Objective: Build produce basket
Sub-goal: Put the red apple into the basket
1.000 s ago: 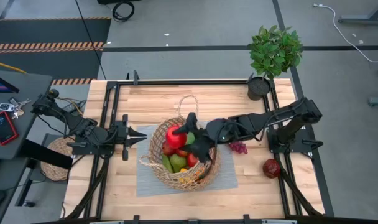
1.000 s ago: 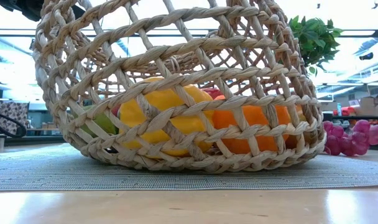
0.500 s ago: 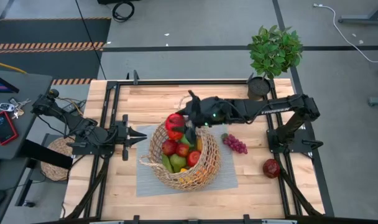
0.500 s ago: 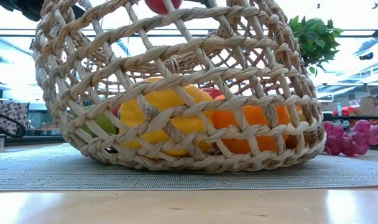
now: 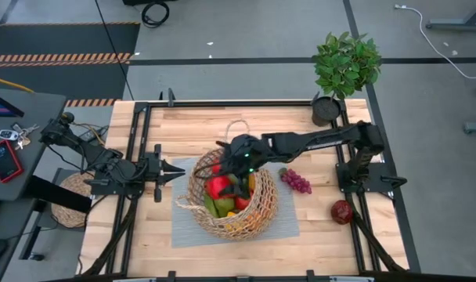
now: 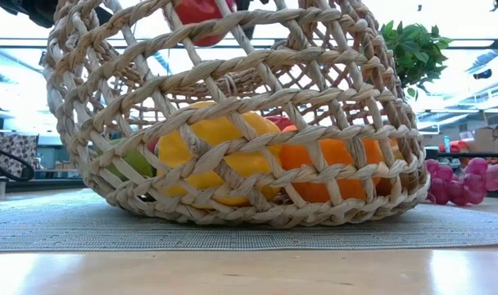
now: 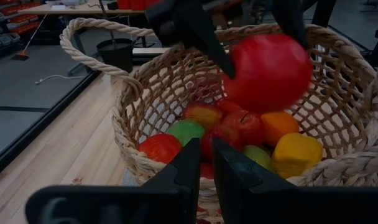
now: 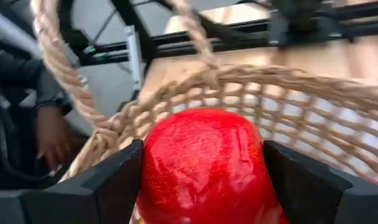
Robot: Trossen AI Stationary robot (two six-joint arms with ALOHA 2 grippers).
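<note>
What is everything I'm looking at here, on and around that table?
basket: one, tan wicker, table centre on grey mat.
red fruit: one, large, held above the basket.
produce in basket: several; red, green, orange, yellow.
grapes: one purple bunch, on table right of basket.
dark red fruit: one, table's right edge.
potted plant: one, green, far right corner.
right tool: gripping the red fruit.
left tool: slightly open, left of basket.

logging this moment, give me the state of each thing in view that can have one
right gripper: closed on the red fruit, above the basket
left gripper: slightly open, empty, beside the basket
basket: upright on the mat, partly filled
grapes: on the table, outside the basket
</note>
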